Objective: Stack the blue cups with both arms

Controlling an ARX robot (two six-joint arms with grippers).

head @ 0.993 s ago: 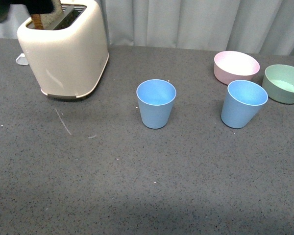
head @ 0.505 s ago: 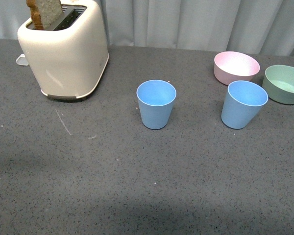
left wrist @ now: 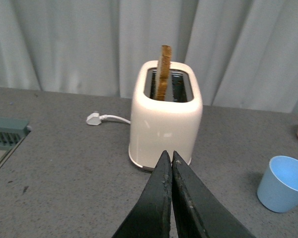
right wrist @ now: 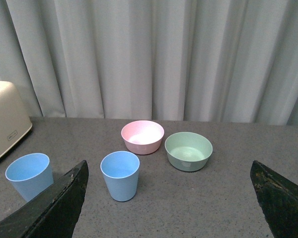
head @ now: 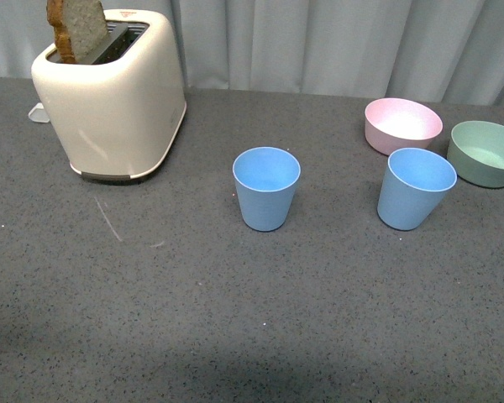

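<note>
Two light blue cups stand upright and apart on the grey table: one in the middle (head: 266,187), one to the right (head: 415,188). Neither arm shows in the front view. My left gripper (left wrist: 168,156) is shut and empty, hovering short of the toaster; the middle cup (left wrist: 284,183) is off to its side. My right gripper (right wrist: 169,173) is wide open and empty, well back from the right cup (right wrist: 120,175); the middle cup (right wrist: 29,175) also shows in the right wrist view.
A cream toaster (head: 109,96) with a bread slice (head: 76,27) stands at the back left, its plug (left wrist: 94,118) beside it. A pink bowl (head: 402,125) and a green bowl (head: 487,153) sit behind the right cup. Grey curtain behind.
A dark arm shape over the toaster's top left corner has left the front view. The view has shifted slightly; the cups stay in place.
</note>
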